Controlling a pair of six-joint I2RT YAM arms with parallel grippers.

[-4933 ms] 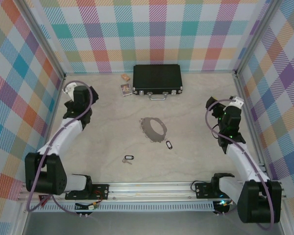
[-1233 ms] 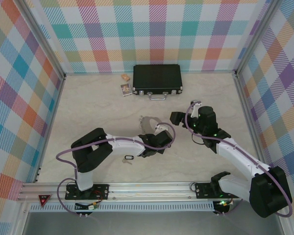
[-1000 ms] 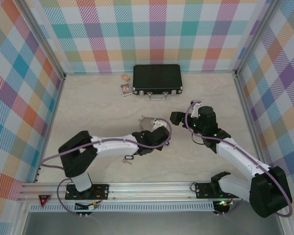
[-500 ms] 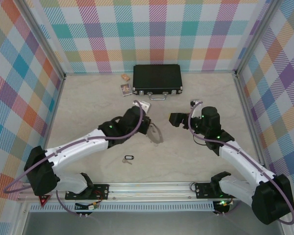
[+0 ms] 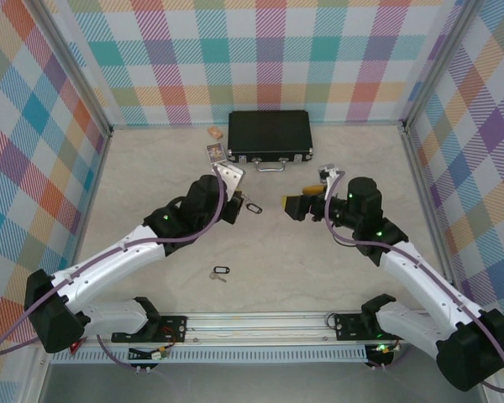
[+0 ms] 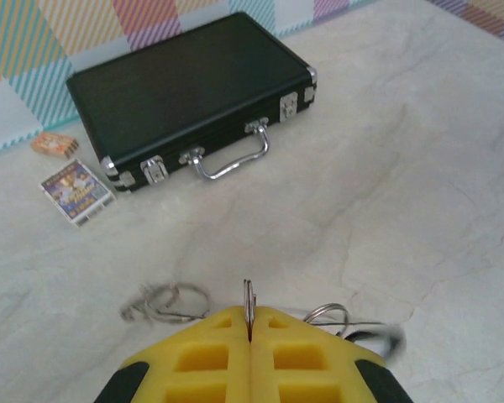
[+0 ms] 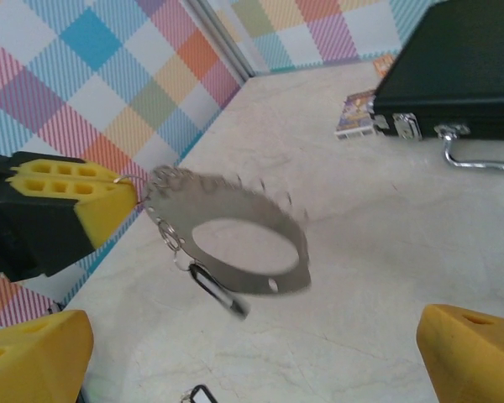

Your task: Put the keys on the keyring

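**Black case** (image 5: pixel 269 136): sits at the far side of the table (image 5: pixel 151 168), well apart from the work. No hazard judged.

**Left gripper** (image 6: pixel 249 336): clenched on the rim of the keyring (image 7: pixel 235 204), which hangs in the air over mid-table. The pinch is on a thin edge, so the hoop could pivot or slip. Its blur suggests it is swinging.

**Right gripper** (image 5: pixel 302 200): spread wide and empty, near the hoop. A misjudged approach could knock it loose.

**Hanging key** (image 7: pixel 217 290): dangles from a rim loop and could shake off if merely hooked.

**Loose key** (image 5: pixel 219 272): lies flat on the table. It is tiny and likely to skid away from fingertips.

**Views:** the right wrist camera gives the hoop's broad face and the hanging key. The left wrist camera gives its edge as a thin line. The top camera places the loose key.
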